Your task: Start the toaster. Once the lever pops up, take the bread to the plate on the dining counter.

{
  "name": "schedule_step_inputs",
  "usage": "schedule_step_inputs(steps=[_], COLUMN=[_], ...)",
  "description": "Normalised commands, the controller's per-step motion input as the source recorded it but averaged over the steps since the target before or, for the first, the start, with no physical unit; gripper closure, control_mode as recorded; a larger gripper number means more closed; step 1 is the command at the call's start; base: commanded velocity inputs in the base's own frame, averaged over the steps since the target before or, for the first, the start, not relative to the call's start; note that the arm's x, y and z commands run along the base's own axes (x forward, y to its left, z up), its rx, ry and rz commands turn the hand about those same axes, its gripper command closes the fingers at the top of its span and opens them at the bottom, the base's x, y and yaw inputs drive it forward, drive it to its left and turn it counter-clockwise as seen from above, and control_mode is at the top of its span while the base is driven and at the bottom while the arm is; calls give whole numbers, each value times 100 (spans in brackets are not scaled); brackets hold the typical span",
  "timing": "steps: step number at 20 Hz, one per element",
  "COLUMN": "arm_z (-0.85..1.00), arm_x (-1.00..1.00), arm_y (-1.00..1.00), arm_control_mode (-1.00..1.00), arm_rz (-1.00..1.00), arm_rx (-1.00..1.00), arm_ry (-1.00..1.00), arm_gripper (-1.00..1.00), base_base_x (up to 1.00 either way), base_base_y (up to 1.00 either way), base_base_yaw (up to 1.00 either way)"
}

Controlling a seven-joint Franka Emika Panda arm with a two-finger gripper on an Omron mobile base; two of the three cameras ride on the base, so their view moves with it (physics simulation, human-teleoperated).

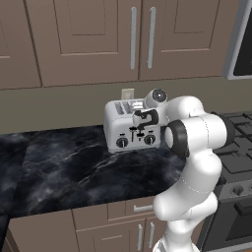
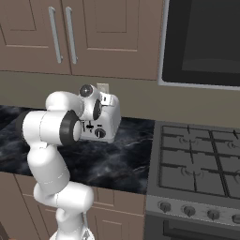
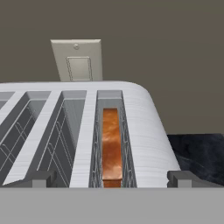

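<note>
My end effector (image 3: pixel 112 178), fingers spread wide apart, hangs just above the toaster (image 3: pixel 144 127), straddling the slot holding the bread (image 3: pixel 111 146)

Black marble-veined counter (image 1: pixel 74 172), silver toaster (image 1: pixel 120 129) standing on it near the wall

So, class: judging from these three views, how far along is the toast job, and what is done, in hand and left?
Done: little that shows; the bread sits low in the rightmost slot of the toaster. Whether a lever is down cannot be told. In hand: the open end effector hangs over the toaster's top, straddling that slot, holding nothing. Left: starting the toaster if it isn't started, lifting the bread out, and carrying it to the plate.
</note>
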Motion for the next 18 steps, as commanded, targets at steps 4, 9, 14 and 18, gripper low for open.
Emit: schedule_step_inputs(steps=[4, 9, 14, 18], arm_z=[0, 0, 0, 0], arm_x=[0, 0, 0, 0], arm_y=[0, 0, 0, 0], arm_control_mode=[-100, -100, -100, -100], arm_rz=[0, 0, 0, 0], arm_rx=[0, 0, 0, 0], arm_ry=[0, 0, 0, 0], arm_gripper=[-100, -100, -100, -100], base_base_x=[0, 0, 0, 0], base_base_y=[0, 0, 0, 0], base_base_yaw=[0, 0, 0, 0])
